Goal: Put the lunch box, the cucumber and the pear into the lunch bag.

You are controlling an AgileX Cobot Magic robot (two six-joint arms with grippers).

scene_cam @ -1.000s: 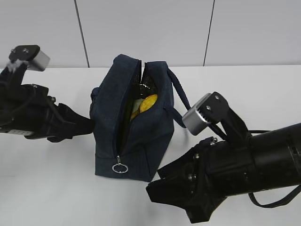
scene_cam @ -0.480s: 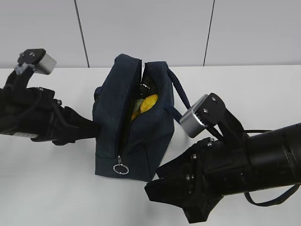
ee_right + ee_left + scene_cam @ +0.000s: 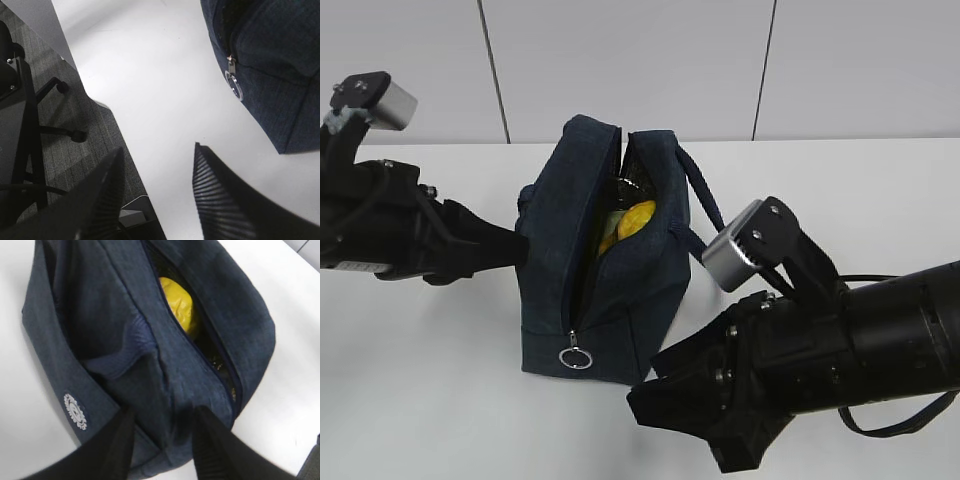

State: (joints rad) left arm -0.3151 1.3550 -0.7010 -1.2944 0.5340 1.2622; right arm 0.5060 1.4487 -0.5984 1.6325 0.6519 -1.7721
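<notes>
The navy lunch bag (image 3: pixel 605 270) stands upright mid-table, its zipper open from the top down to the silver ring pull (image 3: pixel 575 357). The yellow pear (image 3: pixel 636 217) shows inside the opening, also in the left wrist view (image 3: pixel 179 307). A dark glossy shape (image 3: pixel 628 186) lies behind it, possibly the cucumber. The lunch box is hidden. My left gripper (image 3: pixel 520 245) is open, its jaws astride the bag's left side (image 3: pixel 163 412). My right gripper (image 3: pixel 655 395) is open and empty, low in front of the bag (image 3: pixel 158 148), with the ring pull (image 3: pixel 234 85) ahead of it.
The bag's strap handle (image 3: pixel 700 205) hangs off its right side. A white round logo (image 3: pixel 75 411) marks the bag's side. The table's front edge (image 3: pixel 97 102) runs under my right gripper. Below it are grey floor and a chair base (image 3: pixel 50 90).
My left gripper pushed into the bag's side, then eased back and rose a little. The bag is still where it stood. The right arm barely moved.
</notes>
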